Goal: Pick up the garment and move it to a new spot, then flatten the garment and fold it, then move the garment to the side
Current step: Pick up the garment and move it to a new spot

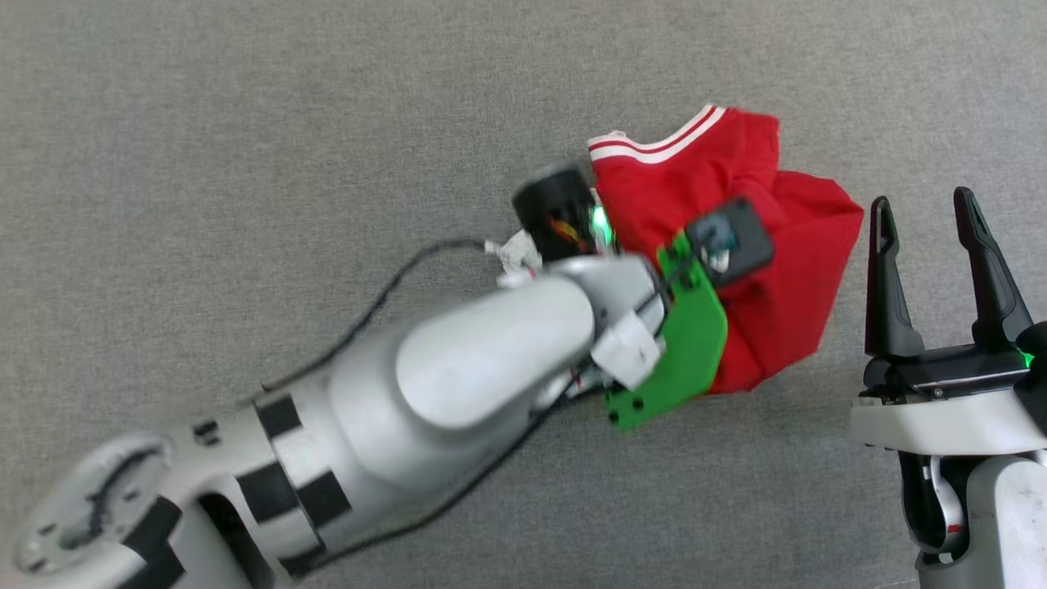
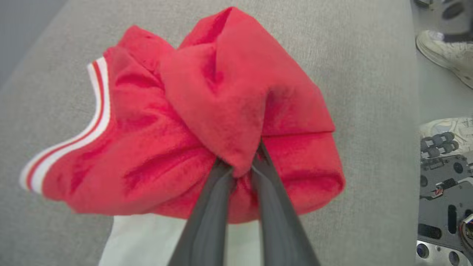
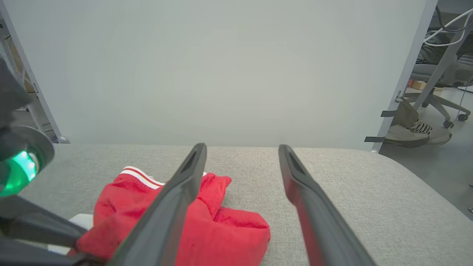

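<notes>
On the grey surface (image 1: 245,123) rests the garment (image 1: 785,254), pale wall (image 3: 221,74) behind.

In the head view our grey padded surface (image 1: 245,123) lies bare across the upper left, the top edge and the lower middle, so a gripper could pass there. The centre is blocked by the bunched garment (image 1: 785,270), pinched in our left gripper (image 2: 240,168), and by our pale left forearm (image 1: 483,360) slanting up from the lower left; we see a narrow bare strip between the cloth and our right gripper (image 1: 923,204), fingers spread, at the right edge. In the right wrist view a white panel (image 3: 221,74) walls off the surface's far edge.
</notes>
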Robot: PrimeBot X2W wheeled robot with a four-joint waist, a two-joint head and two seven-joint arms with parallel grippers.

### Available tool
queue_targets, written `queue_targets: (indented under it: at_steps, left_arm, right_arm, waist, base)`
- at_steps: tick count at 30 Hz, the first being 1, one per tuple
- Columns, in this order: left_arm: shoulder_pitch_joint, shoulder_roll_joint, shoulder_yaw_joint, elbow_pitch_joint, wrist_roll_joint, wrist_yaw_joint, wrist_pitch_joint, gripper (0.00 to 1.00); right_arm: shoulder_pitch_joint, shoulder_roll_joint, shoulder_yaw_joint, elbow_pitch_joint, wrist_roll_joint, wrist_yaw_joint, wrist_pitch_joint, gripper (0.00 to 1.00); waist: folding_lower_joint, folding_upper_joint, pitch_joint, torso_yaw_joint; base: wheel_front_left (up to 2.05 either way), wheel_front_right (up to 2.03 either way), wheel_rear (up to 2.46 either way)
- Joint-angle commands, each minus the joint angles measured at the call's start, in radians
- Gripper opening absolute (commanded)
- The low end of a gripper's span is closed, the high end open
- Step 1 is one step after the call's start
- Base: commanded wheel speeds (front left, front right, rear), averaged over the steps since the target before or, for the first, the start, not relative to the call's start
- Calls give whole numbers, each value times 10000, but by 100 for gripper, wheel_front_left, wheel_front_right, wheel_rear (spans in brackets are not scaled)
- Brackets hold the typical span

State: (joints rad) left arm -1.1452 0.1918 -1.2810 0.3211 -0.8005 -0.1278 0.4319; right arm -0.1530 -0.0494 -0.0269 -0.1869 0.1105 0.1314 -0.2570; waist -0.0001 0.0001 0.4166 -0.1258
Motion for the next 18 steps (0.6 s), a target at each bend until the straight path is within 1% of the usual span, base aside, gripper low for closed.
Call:
queue_targets:
  at_steps: [1, 5, 7, 8, 9, 10, 13, 14, 15, 18]
  left_arm:
    - [952, -249, 10, 224, 525, -29, 364, 0]
    - [1612, -405, 9, 274, 1069, -29, 644, 0]
    - [1649, -456, 9, 349, 1155, -29, 235, 0]
    - [1569, -490, 9, 439, 1254, -29, -147, 25]
    - [1481, -517, 9, 516, 1378, -29, -488, 71]
    - [1355, -549, 9, 680, 1488, -29, -1035, 100]
    - [1034, -656, 58, 1222, 1741, -25, -2696, 100]
    - [974, -697, 167, 1415, 1924, 46, -3333, 100]
    - [986, -752, 315, 1565, 2046, 213, -3936, 100]
    - [1194, -818, 671, 1823, 2162, 686, -5121, 100]
  right_arm:
    - [-275, -9, -19, -31, 19, -7, -47, 100]
    - [-351, -9, 14, 17, -27, -7, -47, 100]
    - [-327, -9, -1, 38, -60, -7, -47, 100]
    - [-287, -9, 1, 53, -87, -7, -47, 100]
    - [-245, -9, 6, 68, -109, -7, -47, 100]
    - [-184, -9, -1, 92, -142, -7, -47, 100]
    - [21, -9, -43, 199, -196, -7, -47, 100]
    - [105, -9, -52, 244, -225, -7, -47, 100]
    - [196, -9, -75, 267, -260, -7, -47, 100]
    - [411, -9, -127, 319, -343, -7, -47, 100]
  waist:
    - [1, -1, 217, -71]
    - [1, -1, 232, -50]
    - [1, -1, 152, 26]
    - [1, -1, 69, 82]
    - [1, -1, 1, 122]
    - [1, -1, -129, 196]
    - [1, -1, -505, 393]
    - [1, -1, -677, 475]
    - [1, -1, -825, 563]
    - [1, -1, -1195, 794]
  base:
    - [0, 0, 0]
    - [0, 0, 0]
    - [0, 0, 0]
    - [0, 0, 0]
    - [0, 0, 0]
    - [0, 0, 0]
    - [0, 0, 0]
    - [0, 0, 0]
    - [0, 0, 0]
    - [0, 0, 0]
